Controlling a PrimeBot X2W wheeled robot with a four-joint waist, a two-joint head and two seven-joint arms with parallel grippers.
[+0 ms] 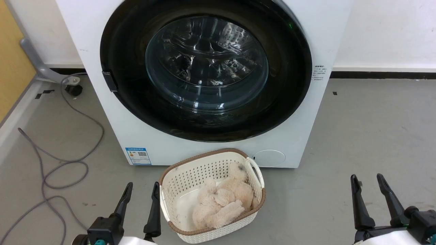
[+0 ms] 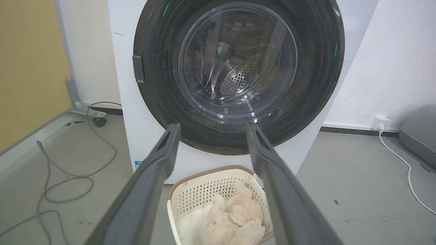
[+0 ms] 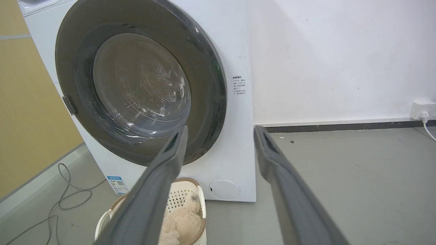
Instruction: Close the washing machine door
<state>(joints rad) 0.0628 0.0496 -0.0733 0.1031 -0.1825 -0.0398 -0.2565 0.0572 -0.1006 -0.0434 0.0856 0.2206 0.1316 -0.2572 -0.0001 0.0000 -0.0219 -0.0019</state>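
The white washing machine [image 1: 289, 143] stands straight ahead. Its round black-rimmed door [image 1: 206, 69] lies flat against the front, the glass bowl window showing the steel drum behind it; a small latch tab sits on the rim's left side. The same door [image 2: 238, 73] faces the left wrist camera, and the door [image 3: 139, 85] appears at an angle in the right wrist view. My left gripper [image 1: 142, 190] is low at the lower left, open and holding nothing. My right gripper [image 1: 367, 181] is low at the lower right, open and also holding nothing. Both stay well short of the machine.
A cream perforated basket [image 1: 177, 177] with beige plush toys sits on the floor right before the machine, between my grippers. A grey cable [image 1: 68, 163] loops over the floor at left. A wall socket [image 3: 421, 109] with a white cord is at the right wall.
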